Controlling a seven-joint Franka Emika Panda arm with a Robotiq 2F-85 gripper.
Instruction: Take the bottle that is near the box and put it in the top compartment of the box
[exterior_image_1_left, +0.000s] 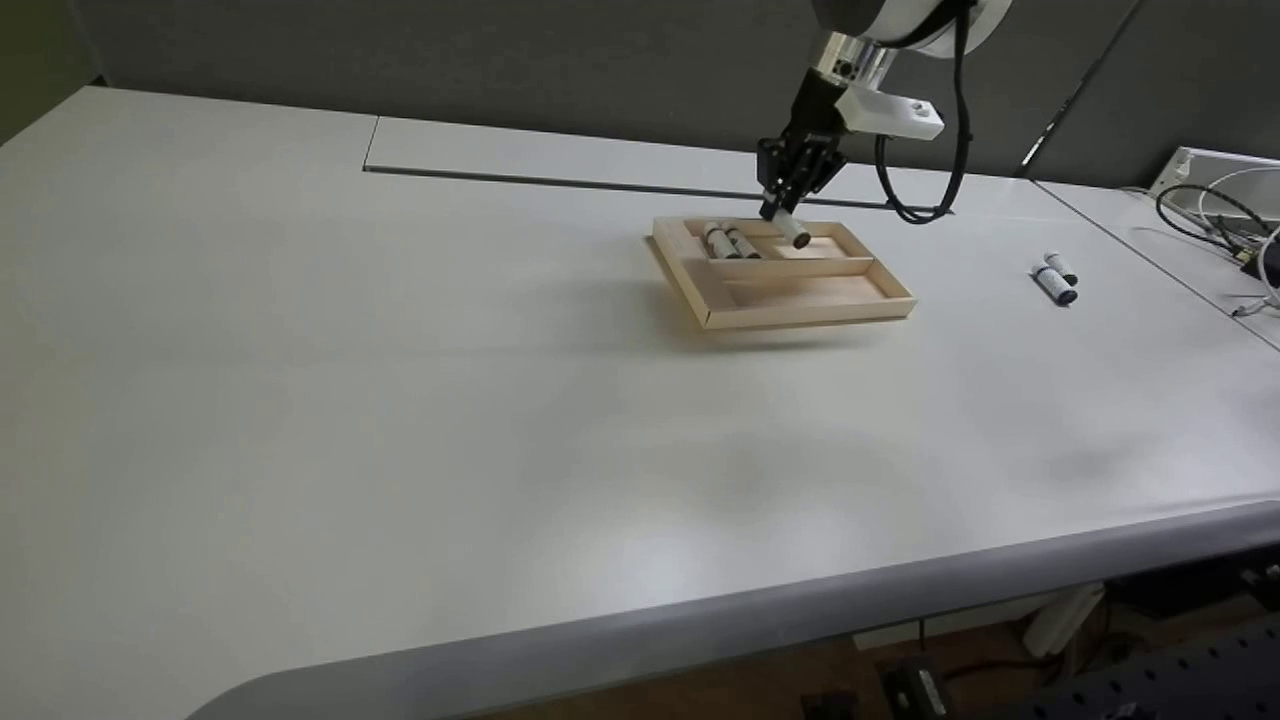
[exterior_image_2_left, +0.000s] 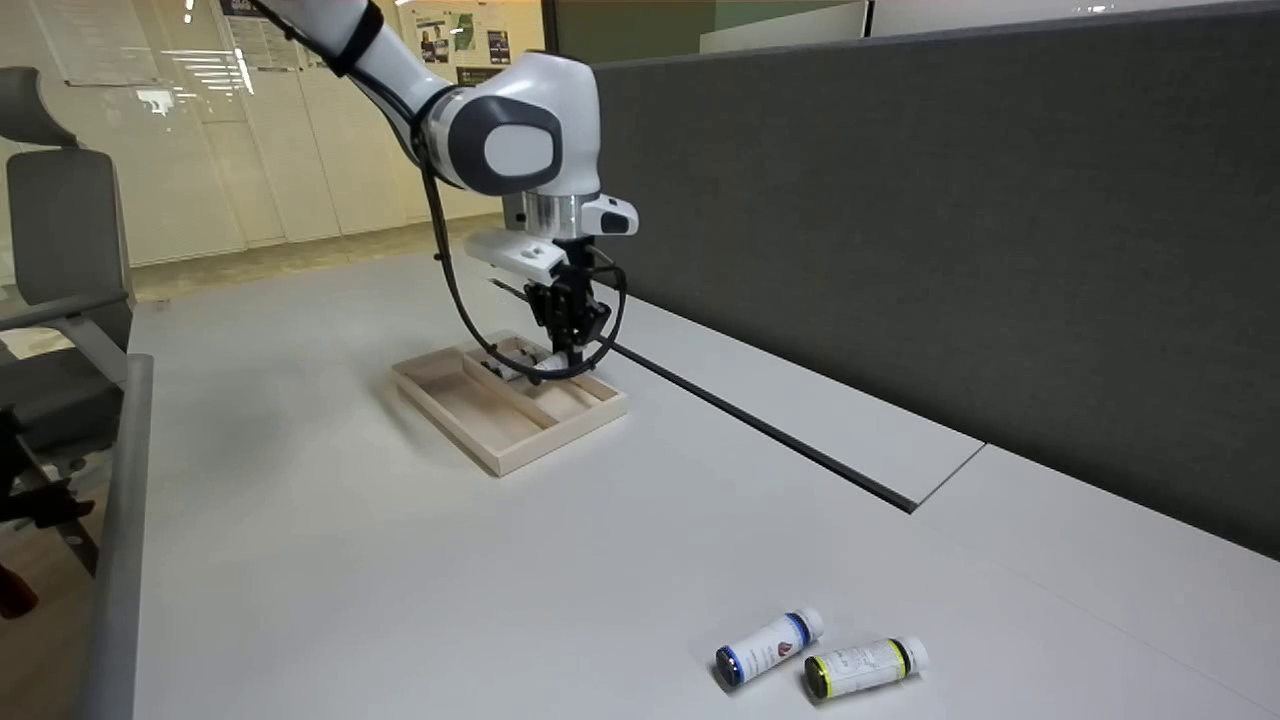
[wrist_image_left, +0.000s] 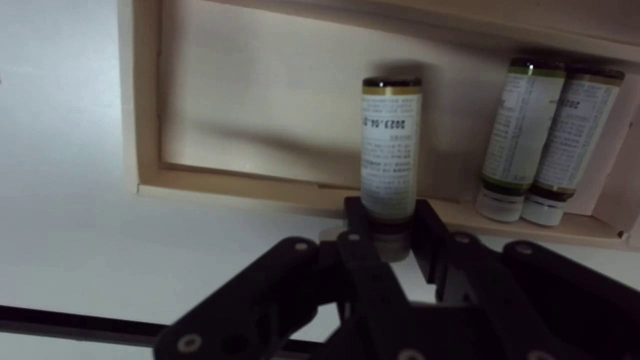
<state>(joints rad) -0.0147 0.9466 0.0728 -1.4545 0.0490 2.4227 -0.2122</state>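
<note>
Tool (wrist_image_left: 390, 220): one, jaws drawn in against both sides of one held bottle (wrist_image_left: 391, 155), gripping it by the pale end.
Bottle count: five, with one in the tool, two in the box (exterior_image_1_left: 810, 318), two on the desk (exterior_image_1_left: 400, 450).
Held bottle: over the top compartment (wrist_image_left: 260, 90), tilted in an exterior view, its dark end lower and farther from the tool; I cannot tell whether it touches the wood.
Box: one, light tan, low-walled, just below the tool.
Divider (exterior_image_1_left: 790, 268): one, splitting the box into two sections.
Top compartment: one, the section beneath the tool.
Other section (exterior_image_1_left: 800, 292): one, across the divider from the tool.
Inside the box: two, lying in the top compartment to the tool's right in the wrist view, side by side, a green-banded bottle (wrist_image_left: 522, 132) nearer the tool and a brown-banded bottle (wrist_image_left: 577, 135) past it.
On the desk: two, lying near each other, well apart from the tool, a blue-banded bottle (exterior_image_2_left: 770, 645) and a yellow-banded bottle (exterior_image_2_left: 862, 669).
Chair (exterior_image_2_left: 65, 230): one, well apart from the tool.
</note>
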